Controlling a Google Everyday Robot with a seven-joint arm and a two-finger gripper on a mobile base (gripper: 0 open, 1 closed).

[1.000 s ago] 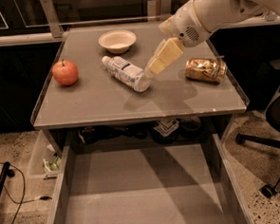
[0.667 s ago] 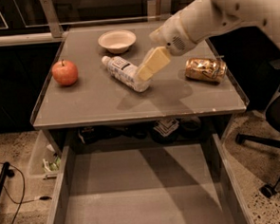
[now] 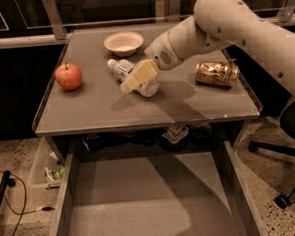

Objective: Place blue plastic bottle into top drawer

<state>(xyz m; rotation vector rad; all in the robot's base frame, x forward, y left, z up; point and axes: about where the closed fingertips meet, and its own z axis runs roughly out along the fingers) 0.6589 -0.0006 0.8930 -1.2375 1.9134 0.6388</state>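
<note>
The blue plastic bottle [image 3: 131,76] lies on its side on the grey table top [image 3: 101,105], white cap toward the back left. My gripper [image 3: 133,80] hangs right over the bottle's middle, its cream fingers [image 3: 141,74] pointing down to the left and covering part of the label. The top drawer [image 3: 148,205] stands pulled out below the table's front edge, with a flat grey floor and nothing in it.
A red apple [image 3: 68,76] sits at the table's left. A white bowl [image 3: 124,43] stands at the back. A gold-brown can [image 3: 216,73] lies at the right. A black chair base [image 3: 284,182] is on the floor at right; cables [image 3: 13,218] lie at left.
My arm has swung left and down across the table. The gripper, which was to the right of the bottle, now sits over its middle. The bottle has not moved.
</note>
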